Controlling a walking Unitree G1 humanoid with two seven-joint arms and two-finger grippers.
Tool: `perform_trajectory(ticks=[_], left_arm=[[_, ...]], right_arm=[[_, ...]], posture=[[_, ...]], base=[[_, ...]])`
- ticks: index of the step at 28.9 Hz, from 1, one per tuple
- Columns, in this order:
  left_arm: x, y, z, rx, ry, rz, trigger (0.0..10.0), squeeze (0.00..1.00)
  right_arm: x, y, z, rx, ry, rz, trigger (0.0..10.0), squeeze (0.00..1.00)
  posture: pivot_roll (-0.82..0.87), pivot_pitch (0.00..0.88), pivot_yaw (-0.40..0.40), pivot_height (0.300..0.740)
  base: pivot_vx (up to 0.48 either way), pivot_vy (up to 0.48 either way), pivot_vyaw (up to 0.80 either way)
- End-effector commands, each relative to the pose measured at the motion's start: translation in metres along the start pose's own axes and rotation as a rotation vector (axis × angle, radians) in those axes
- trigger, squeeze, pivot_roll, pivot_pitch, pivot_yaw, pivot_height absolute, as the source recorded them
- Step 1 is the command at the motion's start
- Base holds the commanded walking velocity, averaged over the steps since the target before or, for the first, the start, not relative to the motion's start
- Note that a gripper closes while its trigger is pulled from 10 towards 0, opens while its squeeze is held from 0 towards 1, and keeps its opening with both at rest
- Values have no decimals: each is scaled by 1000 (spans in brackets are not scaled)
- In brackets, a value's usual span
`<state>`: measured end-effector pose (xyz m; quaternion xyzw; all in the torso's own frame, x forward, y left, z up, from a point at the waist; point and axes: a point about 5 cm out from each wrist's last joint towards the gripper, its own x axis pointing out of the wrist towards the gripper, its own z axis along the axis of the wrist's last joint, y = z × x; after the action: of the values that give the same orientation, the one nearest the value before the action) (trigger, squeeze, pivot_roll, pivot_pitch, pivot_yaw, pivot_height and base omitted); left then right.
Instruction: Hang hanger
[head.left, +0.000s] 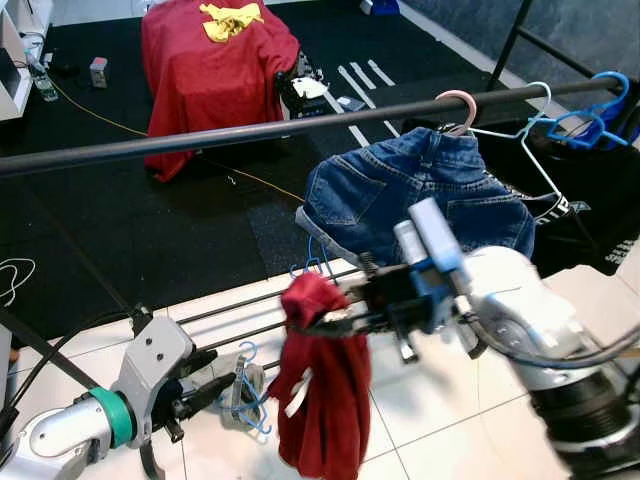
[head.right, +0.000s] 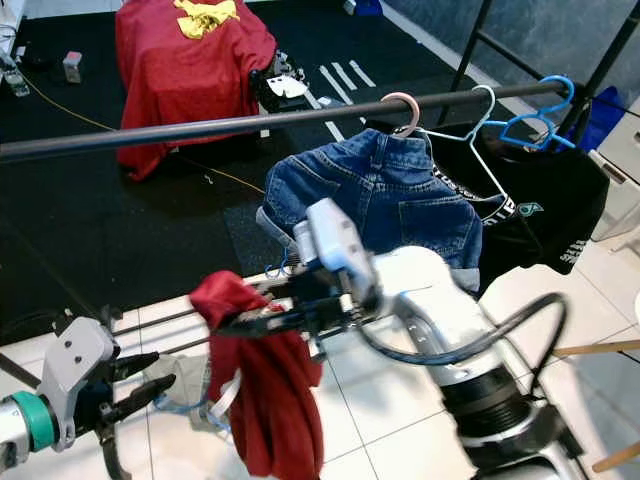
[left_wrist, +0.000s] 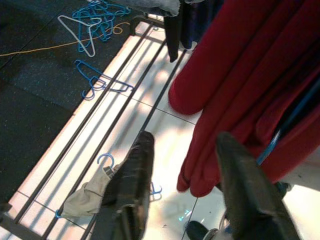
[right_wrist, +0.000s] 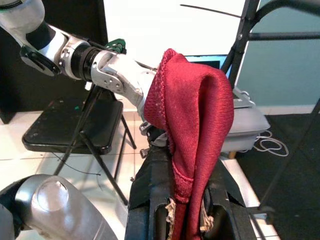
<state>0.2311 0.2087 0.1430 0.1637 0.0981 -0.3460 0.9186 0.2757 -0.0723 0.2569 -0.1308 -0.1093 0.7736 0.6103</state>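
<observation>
Right gripper, jaws clamped on a red garment that drapes below the black rail, beside hung denim shorts. Left gripper, jaws apart, low over the tiled floor. No writing is legible.

Home laundry corner: clothes rail, hung jeans, tiled floor.

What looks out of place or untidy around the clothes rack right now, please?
Loose blue hangers lie tangled on the dark mat, one straddles the rack's base bars, and a pale cloth on a hanger lies crumpled on the tiles. The right gripper pinches a red garment.
</observation>
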Motion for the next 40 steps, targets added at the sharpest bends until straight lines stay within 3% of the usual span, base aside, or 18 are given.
perform_trajectory(ticks=[1,16,17,22,28,33,40], left_arm=[[-4,0,-2,8,7,-13,10000,1000],[-22,15,12,91,-7,-22,10000,1000],[-25,14,14,95,2,-63,10000,0],[-35,15,15,109,51,-180,10000,0],[-37,17,13,129,67,-189,10000,0],[-35,13,10,133,73,-201,10000,0],[-23,1,-6,72,62,-192,9529,0]], right_arm=[[2,1,-2,-8,1,14,0,0],[2,-4,-2,-3,0,19,0,0],[2,-4,-3,-3,2,20,0,0],[0,-3,-2,-8,7,21,0,0],[0,-3,0,-16,6,20,0,0],[-2,-4,5,-32,2,19,0,0],[-3,-8,22,-84,-26,23,0,0]], posture=[[-47,197,27,740],[-33,204,17,740],[-35,204,17,740],[-37,200,25,740],[-38,200,26,740],[-43,198,25,740],[-48,190,21,740]], base=[[0,0,0],[0,0,0],[0,0,0],[0,0,0],[0,0,0],[0,0,0],[0,0,0]])
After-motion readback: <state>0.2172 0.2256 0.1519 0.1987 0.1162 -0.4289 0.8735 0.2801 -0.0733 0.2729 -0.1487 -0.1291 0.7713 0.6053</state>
